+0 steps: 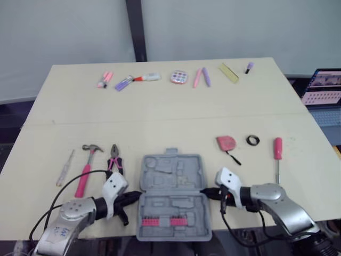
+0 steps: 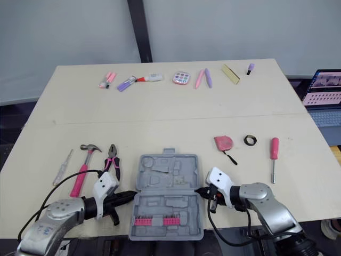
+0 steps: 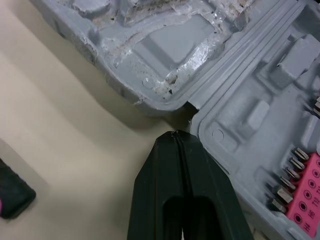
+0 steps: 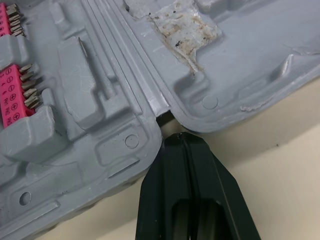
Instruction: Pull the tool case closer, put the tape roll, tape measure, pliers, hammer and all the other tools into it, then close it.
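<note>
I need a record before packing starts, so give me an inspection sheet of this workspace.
Surface: pale table, no spills seen.
Job's things: grey case open flat at the near edge, pink bit holder inside; hammer, pliers and thin screwdriver to its left; tape measure, tape roll and pink screwdriver to its right.
Clutter: pens and small items along the far edge.
Hands: left hand and right hand both shut, tips at the case's hinge ends.
Cables: black cable arcs from the left arm past the hammer; second cable hangs under the right arm.
Surroundings: laptop beyond the table's right edge; dark post behind.
</note>
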Controlling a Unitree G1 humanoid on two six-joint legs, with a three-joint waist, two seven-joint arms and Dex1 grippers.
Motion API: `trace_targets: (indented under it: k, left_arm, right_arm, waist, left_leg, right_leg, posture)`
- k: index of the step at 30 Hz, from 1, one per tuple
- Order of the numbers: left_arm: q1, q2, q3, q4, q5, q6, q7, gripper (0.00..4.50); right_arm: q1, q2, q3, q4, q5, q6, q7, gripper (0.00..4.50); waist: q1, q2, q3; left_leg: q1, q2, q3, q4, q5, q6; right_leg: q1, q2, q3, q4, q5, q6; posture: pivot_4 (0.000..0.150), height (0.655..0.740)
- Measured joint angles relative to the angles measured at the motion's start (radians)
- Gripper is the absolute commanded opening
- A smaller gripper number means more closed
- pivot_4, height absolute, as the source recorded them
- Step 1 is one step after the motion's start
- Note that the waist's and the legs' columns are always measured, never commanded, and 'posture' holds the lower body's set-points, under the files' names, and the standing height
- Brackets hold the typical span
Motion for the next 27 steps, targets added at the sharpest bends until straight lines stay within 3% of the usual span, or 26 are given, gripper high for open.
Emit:
trace_targets:
  k: [19, 27]
  left_arm:
    - [0.075, 0.012, 0.003, 0.026, 0.001, -0.095, 0.000, 0.03]
    - [0.046, -0.028, 0.015, 0.092, -0.004, -0.161, 0.018, 0.03]
  right_arm:
    - [0.044, -0.028, -0.001, -0.033, 0.019, 0.007, 0.004, 0.02]
    - [0.045, -0.027, -0.001, -0.033, 0.019, 0.007, 0.004, 0.02]
  waist:
    - [0.019, 0.000, 0.000]
    - [0.021, 0.000, 0.000]
  left_leg:
    - [0.000, 0.000, 0.001, 0.000, 0.000, 0.000]
    - [0.001, 0.000, 0.001, 0.001, 0.000, 0.000]
  right_leg:
    - [0.000, 0.000, 0.001, -0.001, 0.000, 0.000]
    - [0.000, 0.000, 0.001, 0.000, 0.000, 0.000]
  posture:
    - [0.150, 0.7400]
    - [0.150, 0.7400]
